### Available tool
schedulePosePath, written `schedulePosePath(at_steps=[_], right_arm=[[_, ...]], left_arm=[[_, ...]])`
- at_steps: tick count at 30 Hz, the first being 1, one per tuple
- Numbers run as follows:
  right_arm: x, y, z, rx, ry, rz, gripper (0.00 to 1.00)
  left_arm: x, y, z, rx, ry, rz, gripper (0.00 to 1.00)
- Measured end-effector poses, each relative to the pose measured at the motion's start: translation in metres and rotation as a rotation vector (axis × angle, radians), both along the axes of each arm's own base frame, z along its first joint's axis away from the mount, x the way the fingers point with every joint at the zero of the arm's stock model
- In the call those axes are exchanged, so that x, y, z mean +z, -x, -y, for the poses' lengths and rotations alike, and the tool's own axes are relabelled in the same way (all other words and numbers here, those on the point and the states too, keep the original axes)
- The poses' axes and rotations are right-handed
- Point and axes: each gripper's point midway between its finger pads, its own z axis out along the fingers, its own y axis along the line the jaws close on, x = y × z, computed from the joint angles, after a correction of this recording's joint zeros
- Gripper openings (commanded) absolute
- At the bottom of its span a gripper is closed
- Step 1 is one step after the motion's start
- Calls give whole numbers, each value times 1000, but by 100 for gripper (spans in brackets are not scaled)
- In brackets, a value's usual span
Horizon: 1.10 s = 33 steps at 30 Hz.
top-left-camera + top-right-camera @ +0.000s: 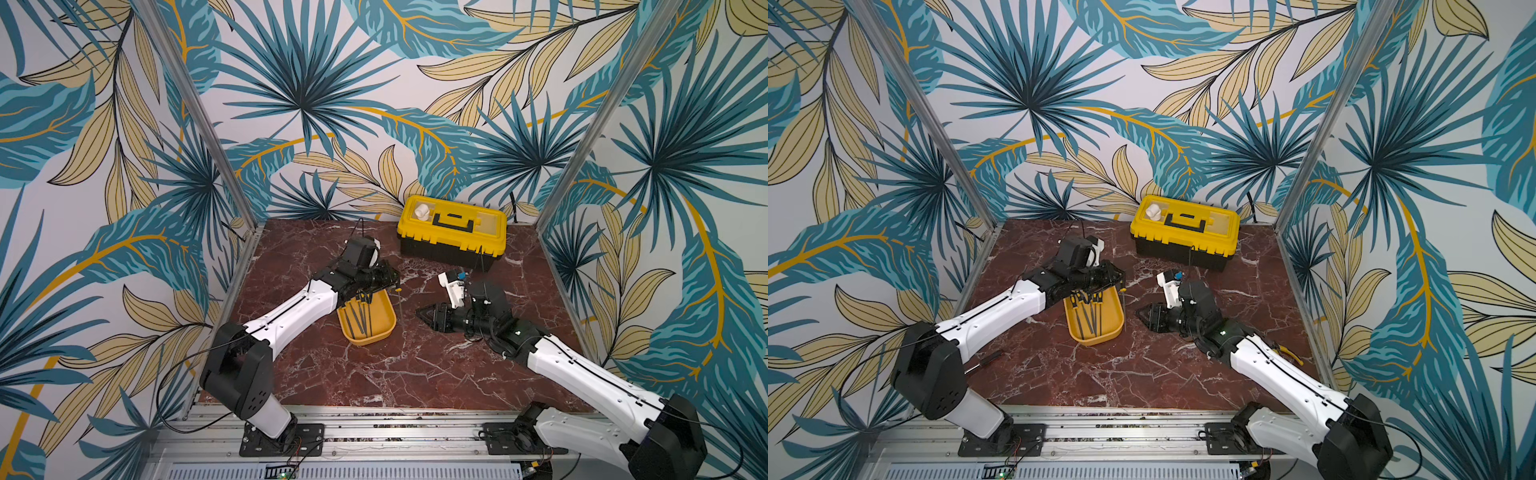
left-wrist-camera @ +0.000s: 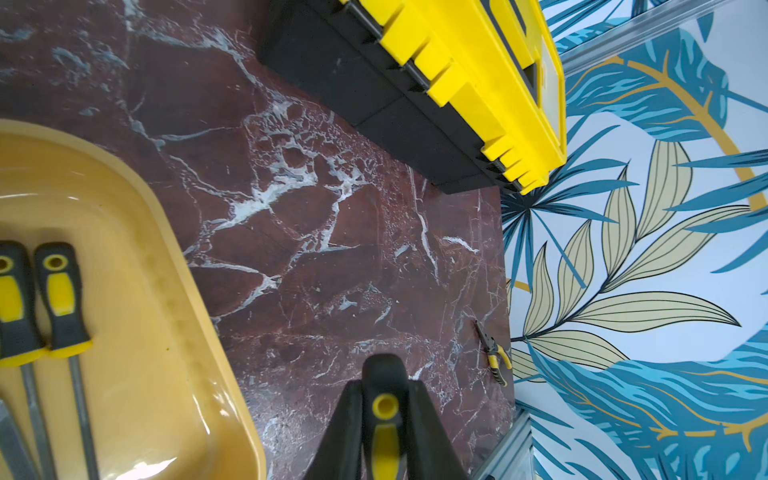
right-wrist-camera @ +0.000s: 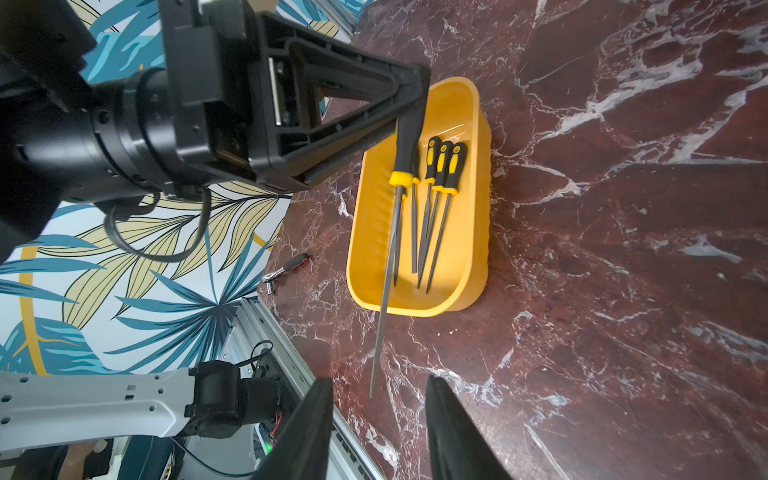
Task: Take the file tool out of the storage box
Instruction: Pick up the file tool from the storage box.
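Left pincer [image 2: 384,390]: clenched on the black-and-yellow handle of one file [image 3: 392,249], a finger on each side of the grip.
File: hangs nearly upright from that grip, shaft down. In both top views it is outside the box [image 1: 365,320], just beside the rim on the right arm's side. Cannot tell whether the tip touches the surface [image 1: 374,374].
Right pincer [image 3: 379,380]: released, jaws apart with nothing between them. It sits low over the surface and points at the hanging file, near it but apart.
Box: yellow-orange, open, flat on the surface between the two arms.
Other files [image 3: 442,187]: lie side by side in the box, handles toward its far end. One is partly hidden behind the held file.
In the way: the left wrist hangs over the far end of the box and covers the handles in a top view.
Toolbox [image 1: 453,232]: black, yellow lid shut, at the back of the surface, well apart from the box.
Pliers [image 2: 496,361]: at the surface's right edge.
Ratchet [image 3: 286,268]: at the left edge, beside the left arm.
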Motion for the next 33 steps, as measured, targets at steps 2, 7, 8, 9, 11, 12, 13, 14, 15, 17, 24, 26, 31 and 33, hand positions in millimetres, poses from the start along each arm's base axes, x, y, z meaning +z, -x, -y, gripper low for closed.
schedulePosePath(at_steps=[2, 7, 8, 9, 11, 12, 13, 14, 15, 17, 24, 26, 31, 33], right_arm=[[-4, 0, -3, 7, 5, -9, 37], [-11, 0, -12, 24, 10, -19, 36], [-13, 0, -13, 27, 11, -21, 35], [-14, 0, -14, 31, 13, -22, 35], [-16, 0, -17, 35, 14, -25, 33], [-17, 0, -17, 37, 16, -28, 33], [-19, 0, -18, 37, 18, -31, 32], [-20, 0, -19, 38, 20, -35, 30], [-21, 0, -19, 39, 21, -38, 28], [-23, 1, -21, 42, 23, -43, 24], [-23, 2, -24, 50, 19, -41, 13], [-22, 2, -25, 51, 18, -41, 8], [-25, 1, -23, 30, 26, -55, 0], [-24, 0, -22, 27, 30, -56, 0]], left_arm=[[3, 1, 3, -3, 18, -1, 13], [10, 4, 8, -13, 48, 0, 13], [11, 4, 9, -14, 54, 0, 13], [12, 4, 9, -15, 59, 1, 13], [14, 5, 11, -17, 65, 2, 13], [15, 5, 11, -19, 68, 3, 13], [15, 5, 12, -19, 71, 3, 13], [16, 5, 12, -21, 73, 5, 13], [16, 5, 12, -21, 73, 6, 13], [16, 5, 13, -22, 74, 6, 13], [17, 5, 13, -21, 76, 6, 13], [17, 5, 13, -22, 78, 7, 13], [18, 5, 13, -22, 79, 11, 16], [18, 5, 13, -21, 78, 12, 21]])
